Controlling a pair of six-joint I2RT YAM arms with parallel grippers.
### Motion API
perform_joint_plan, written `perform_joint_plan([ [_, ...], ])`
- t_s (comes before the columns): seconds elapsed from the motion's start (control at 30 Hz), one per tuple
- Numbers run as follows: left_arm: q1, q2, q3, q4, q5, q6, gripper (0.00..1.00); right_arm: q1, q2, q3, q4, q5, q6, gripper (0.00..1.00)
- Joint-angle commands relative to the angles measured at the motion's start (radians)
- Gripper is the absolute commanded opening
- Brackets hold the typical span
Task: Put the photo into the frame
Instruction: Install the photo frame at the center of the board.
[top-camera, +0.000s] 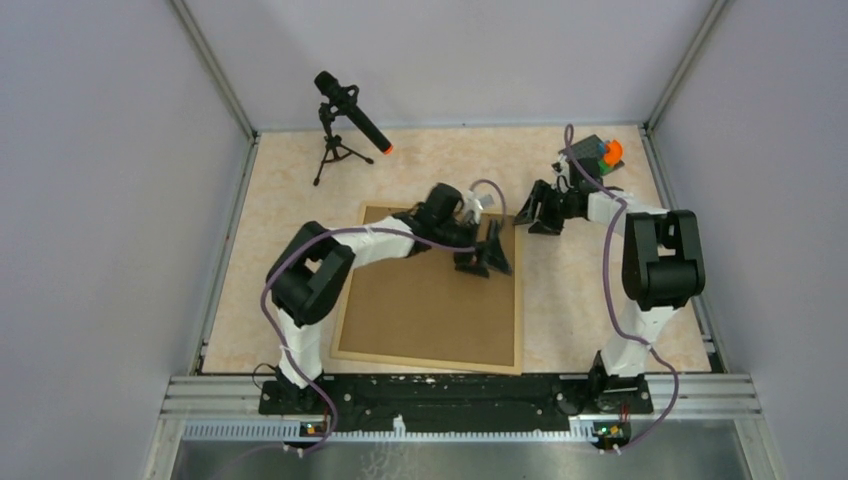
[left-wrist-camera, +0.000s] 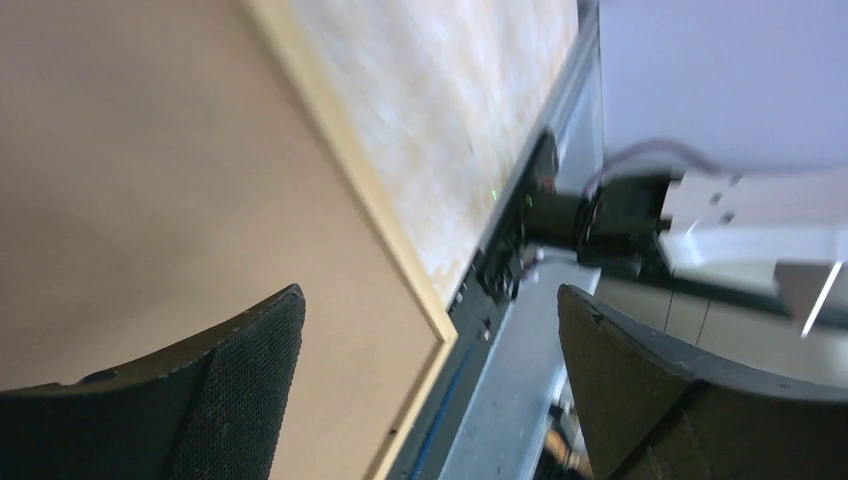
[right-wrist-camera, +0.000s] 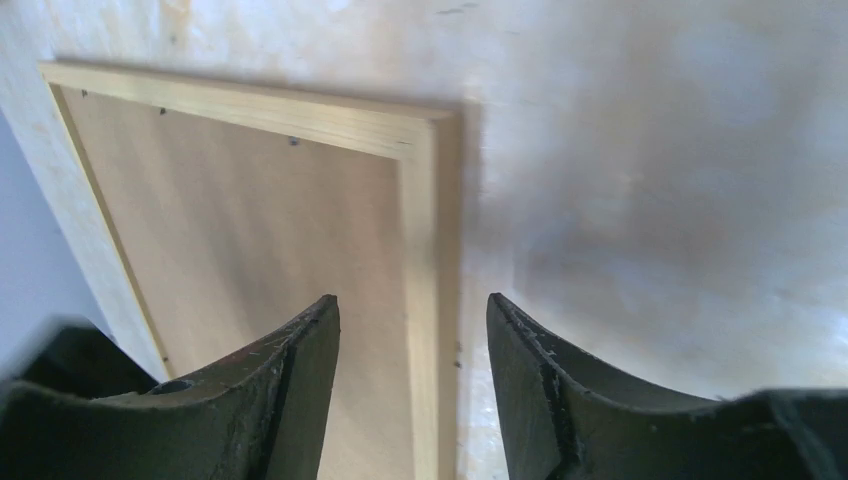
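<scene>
The frame (top-camera: 519, 300) lies flat on the table, its thin light wood strips around a plain brown backing board (top-camera: 420, 310). The photo is not in view. My left gripper (top-camera: 485, 262) is open and empty over the board's far right part. In the left wrist view it (left-wrist-camera: 430, 300) hovers over the board (left-wrist-camera: 120, 150) and a wood strip (left-wrist-camera: 340, 130). My right gripper (top-camera: 532, 215) is open and empty just beyond the frame's far right corner. In the right wrist view it (right-wrist-camera: 412, 305) straddles the side strip (right-wrist-camera: 420, 250) beside the board (right-wrist-camera: 230, 230).
A black telescope on a small tripod (top-camera: 350, 120) stands at the back left. A small dark device with orange and green parts (top-camera: 600, 155) sits at the back right. A metal rail (top-camera: 450, 395) runs along the near edge. Walls enclose three sides.
</scene>
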Motion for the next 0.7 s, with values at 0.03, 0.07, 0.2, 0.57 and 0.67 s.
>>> perform_joint_plan([
  [0.03, 0.174, -0.053, -0.018, -0.046, 0.013, 0.023, 0.96, -0.057, -0.039, -0.027, 0.004, -0.1, 0.029, 0.5],
  [0.07, 0.179, -0.039, -0.016, -0.058, 0.013, 0.027, 0.95, -0.058, -0.036, -0.027, -0.003, -0.099, 0.023, 0.47],
  [0.2, 0.191, 0.001, -0.024, -0.059, -0.01, 0.032, 0.85, -0.054, -0.025, -0.034, -0.027, -0.059, 0.006, 0.32],
  [0.57, 0.242, 0.048, -0.164, 0.036, -0.043, -0.063, 0.65, 0.03, 0.052, -0.012, -0.118, 0.106, -0.049, 0.29],
  [0.67, 0.247, 0.051, -0.174, 0.04, -0.044, -0.073, 0.65, 0.032, 0.063, -0.007, -0.145, 0.141, -0.062, 0.29],
])
